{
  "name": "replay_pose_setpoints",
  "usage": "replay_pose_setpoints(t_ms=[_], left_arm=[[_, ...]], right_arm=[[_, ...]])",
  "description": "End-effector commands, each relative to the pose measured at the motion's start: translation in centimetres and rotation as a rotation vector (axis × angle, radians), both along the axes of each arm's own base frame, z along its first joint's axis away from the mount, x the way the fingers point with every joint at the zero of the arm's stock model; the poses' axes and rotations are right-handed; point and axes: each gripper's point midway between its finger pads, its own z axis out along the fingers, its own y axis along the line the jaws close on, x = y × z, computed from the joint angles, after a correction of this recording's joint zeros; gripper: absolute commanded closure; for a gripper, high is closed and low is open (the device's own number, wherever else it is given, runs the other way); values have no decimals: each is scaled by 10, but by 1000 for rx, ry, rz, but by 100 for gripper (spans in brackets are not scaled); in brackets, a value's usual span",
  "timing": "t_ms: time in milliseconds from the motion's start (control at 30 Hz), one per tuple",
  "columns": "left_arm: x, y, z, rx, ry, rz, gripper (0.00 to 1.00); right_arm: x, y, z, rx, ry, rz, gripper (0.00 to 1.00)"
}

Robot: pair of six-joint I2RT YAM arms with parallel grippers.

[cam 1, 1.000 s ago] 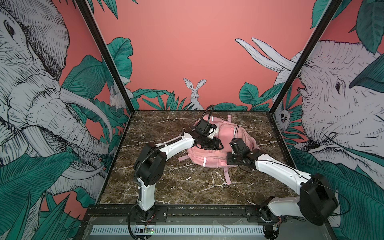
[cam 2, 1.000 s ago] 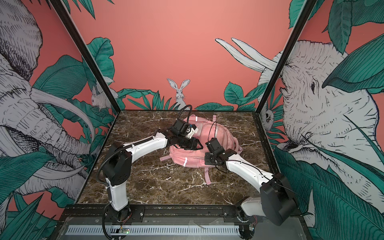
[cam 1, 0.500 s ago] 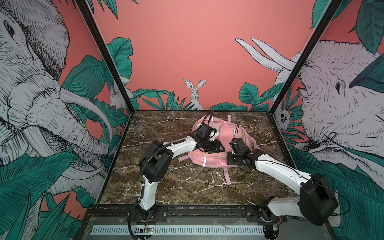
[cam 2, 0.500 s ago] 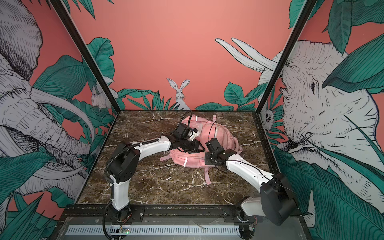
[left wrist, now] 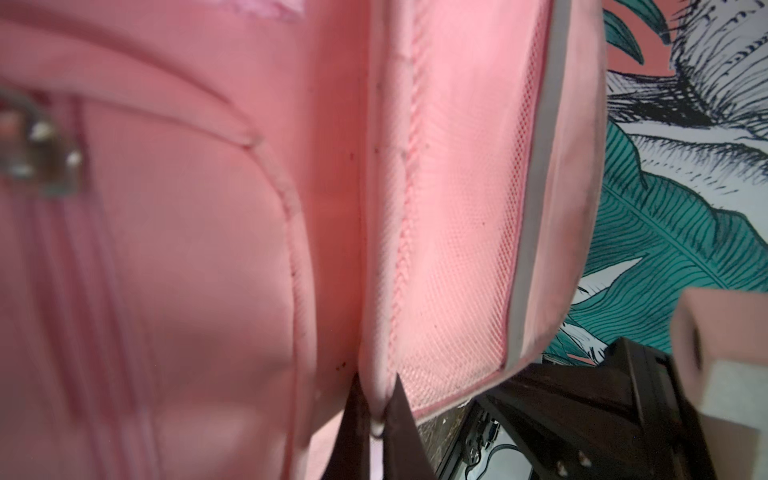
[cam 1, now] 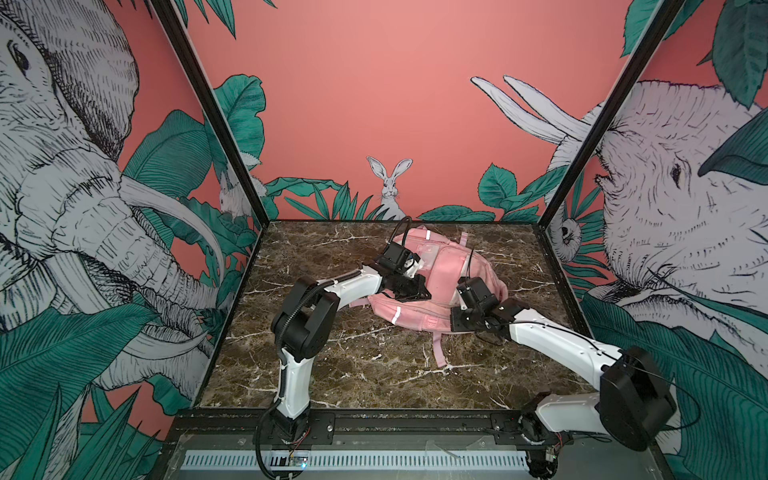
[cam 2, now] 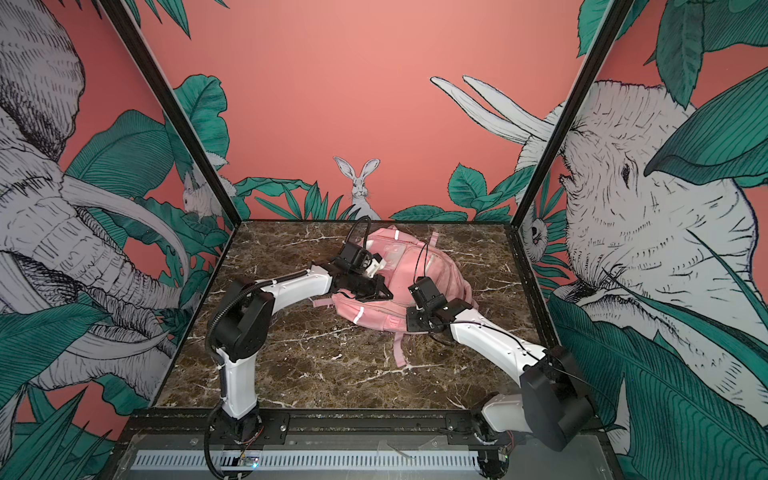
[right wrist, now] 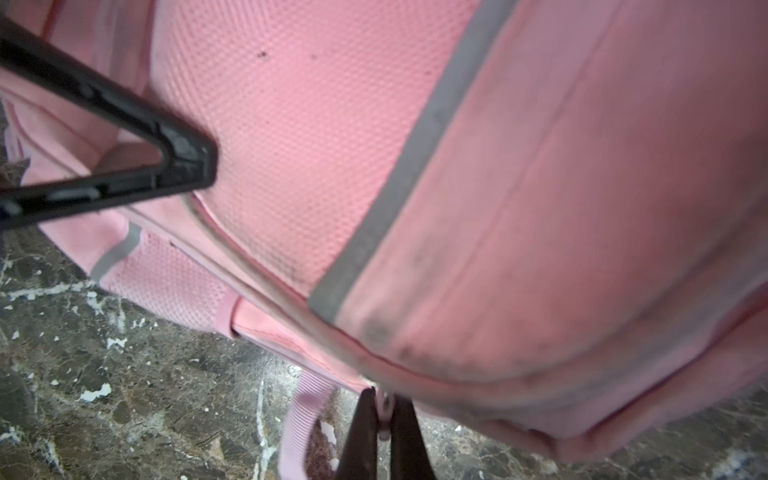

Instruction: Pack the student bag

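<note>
Left of centre in both top views: the left arm reaches from the lower-left rail up and right across the marble tabletop. The left gripper lies on the near-left flank of the student bag.

Left wrist view: left gripper at bottom centre, fingers together, pinching a piped seam of the bag beside a mesh panel.

Centre: the bag lies flat on the tabletop, in the middle-rear of the floor, slightly right of centre. A white reflective strip shows on its near-left edge. A pink strap trails toward the bottom of the frame.

Right of centre: the right gripper sits at the bag's near-right edge.

Right wrist view: right gripper at bottom centre, fingers together, clamped on the bag's lower seam. Cannot tell if a zip pull is between them. The left gripper shows at upper left.
</note>
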Motion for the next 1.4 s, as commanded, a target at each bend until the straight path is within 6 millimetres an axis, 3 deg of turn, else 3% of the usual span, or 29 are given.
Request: replay_pose_setpoints(t_ms=[0,267,467,567,800,1067,1367], left_arm=[[27,48,0,101,-75,88,100],[51,76,2,153,-112,138,100],[80,112,9,211,-149,231,100],[90,118,14,204,-162,256,100],[114,118,21,208,-193,291,100],[144,118,35,184,-222,326,100],[170,123,45,182,-245,361,89]], right_arm=[[-12,-14,-4,-63,27,12,100],[-20,-36,-4,-161,35,18,100],[-17,-59,1,-196,25,-26,100],[-14,-59,3,-173,20,-32,100],[-11,-30,-2,-64,53,21,100],[-20,17,-4,-11,49,123,100],[-25,76,1,50,44,216,100]])
